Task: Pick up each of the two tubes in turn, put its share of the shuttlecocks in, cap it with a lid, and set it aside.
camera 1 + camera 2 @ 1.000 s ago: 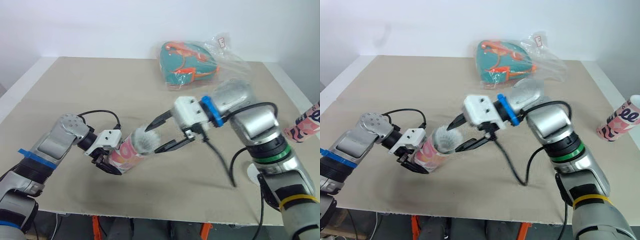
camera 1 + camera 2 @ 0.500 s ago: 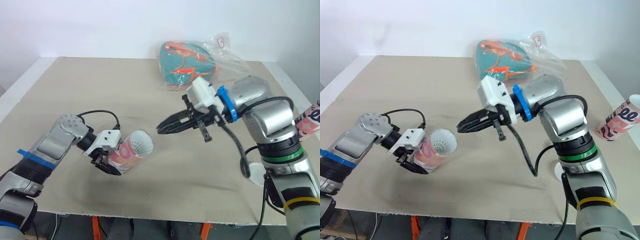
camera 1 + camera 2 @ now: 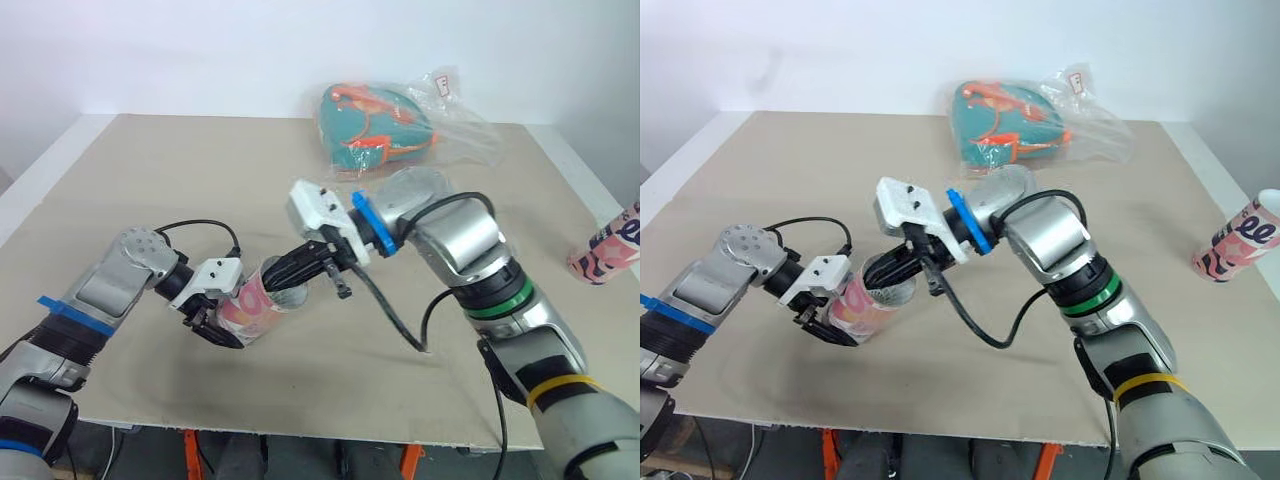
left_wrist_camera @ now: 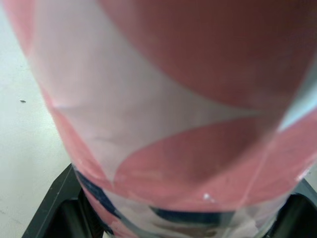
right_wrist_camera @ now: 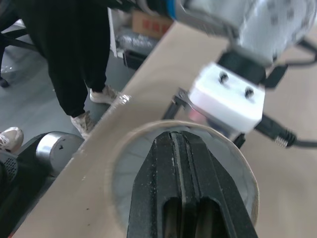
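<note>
Tube [image 4: 163, 114] v. close to cam, its curved wall running right across. Surface glossy: big salmon-pink shapes on white, a pale blue-grey patch at one edge, and a dark navy band w/ a bit of brownish print at the end nearest the jaws. Left jaws are black, one on each side of the tube, both pressed against its wall, so the tube is clamped betw. them. Pale table [image 4: 20, 148] shows beside the tube, plain, w/ one tiny dark speck [image 4: 23, 101] on it.
</note>
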Tool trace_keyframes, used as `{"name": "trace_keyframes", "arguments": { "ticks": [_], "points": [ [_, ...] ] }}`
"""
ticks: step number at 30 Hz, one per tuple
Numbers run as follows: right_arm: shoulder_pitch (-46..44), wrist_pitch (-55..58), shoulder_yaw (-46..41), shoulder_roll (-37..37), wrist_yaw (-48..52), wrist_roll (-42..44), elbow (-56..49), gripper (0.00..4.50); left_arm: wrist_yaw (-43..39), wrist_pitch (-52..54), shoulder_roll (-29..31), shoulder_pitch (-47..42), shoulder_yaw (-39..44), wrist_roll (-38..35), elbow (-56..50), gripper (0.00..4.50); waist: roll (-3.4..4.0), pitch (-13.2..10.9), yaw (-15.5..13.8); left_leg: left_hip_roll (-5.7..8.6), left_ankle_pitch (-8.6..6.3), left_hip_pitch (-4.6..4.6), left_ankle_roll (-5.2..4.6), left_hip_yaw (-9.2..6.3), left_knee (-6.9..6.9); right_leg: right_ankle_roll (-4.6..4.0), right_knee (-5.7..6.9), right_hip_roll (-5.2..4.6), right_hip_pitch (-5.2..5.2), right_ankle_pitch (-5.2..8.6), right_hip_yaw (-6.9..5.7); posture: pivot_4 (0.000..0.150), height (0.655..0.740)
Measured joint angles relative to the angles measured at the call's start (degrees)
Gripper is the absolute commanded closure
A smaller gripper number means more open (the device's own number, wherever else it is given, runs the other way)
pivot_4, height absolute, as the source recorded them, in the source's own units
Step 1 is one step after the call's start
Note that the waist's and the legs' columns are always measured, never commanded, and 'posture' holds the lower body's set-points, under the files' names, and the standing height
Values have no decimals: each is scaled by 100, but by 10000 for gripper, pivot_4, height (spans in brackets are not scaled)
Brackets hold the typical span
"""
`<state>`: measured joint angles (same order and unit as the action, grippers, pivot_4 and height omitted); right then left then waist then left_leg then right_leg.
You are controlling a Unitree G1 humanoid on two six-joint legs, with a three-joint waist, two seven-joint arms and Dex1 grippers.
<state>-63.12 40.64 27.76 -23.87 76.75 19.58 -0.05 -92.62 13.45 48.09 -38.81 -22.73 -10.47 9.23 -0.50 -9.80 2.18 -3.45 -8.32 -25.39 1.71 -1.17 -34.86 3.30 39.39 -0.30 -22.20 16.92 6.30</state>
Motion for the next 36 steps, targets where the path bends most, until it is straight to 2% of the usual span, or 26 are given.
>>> {"name": "trace_keyframes", "arguments": {
  "ticks": [8,16,21,24,30,33,36],
  "points": [
    [-83,-213,604,132,211,-471,254,44645,3,23,-11,4,19,21,-3,14313,-2,1,-9,-1,0,0,0,-5,1,-1,5,4,-2,2,-3,1500,7400],
    [-198,-293,629,525,291,-679,748,44645,22,160,0,44,87,30,2,14313,-5,3,13,-11,1,6,0,-6,-1,0,15,16,-2,2,-3,1500,7400],
    [-215,-299,549,480,479,-626,890,44645,38,211,5,58,119,45,-71,14313,-6,2,20,-12,5,5,2,-7,-3,0,35,18,-11,9,-3,1500,7400],
    [-250,-257,248,108,825,-370,890,44645,90,219,-5,72,121,41,-157,14313,-15,-4,-13,-8,10,-2,10,-8,-4,13,36,13,-11,18,-3,1500,7400],
    [-138,-584,-335,-1640,1299,393,444,44645,104,295,22,221,245,32,-340,14313,-19,-7,-19,-2,6,-5,10,-3,13,-3,29,4,-22,25,0,1500,7400],
    [-21,-679,-632,-1854,1303,501,348,44645,135,300,23,280,302,27,-389,14313,-19,-7,4,-4,6,-3,10,-5,22,-8,32,9,-25,29,0,1500,7400],
    [594,-1103,-1077,-2258,1261,472,-4,44645,301,258,-64,469,461,-58,-537,14313,-26,-9,-19,1,5,-7,10,-5,22,-11,26,0,-21,31,-4,1500,7400]
  ]
}}
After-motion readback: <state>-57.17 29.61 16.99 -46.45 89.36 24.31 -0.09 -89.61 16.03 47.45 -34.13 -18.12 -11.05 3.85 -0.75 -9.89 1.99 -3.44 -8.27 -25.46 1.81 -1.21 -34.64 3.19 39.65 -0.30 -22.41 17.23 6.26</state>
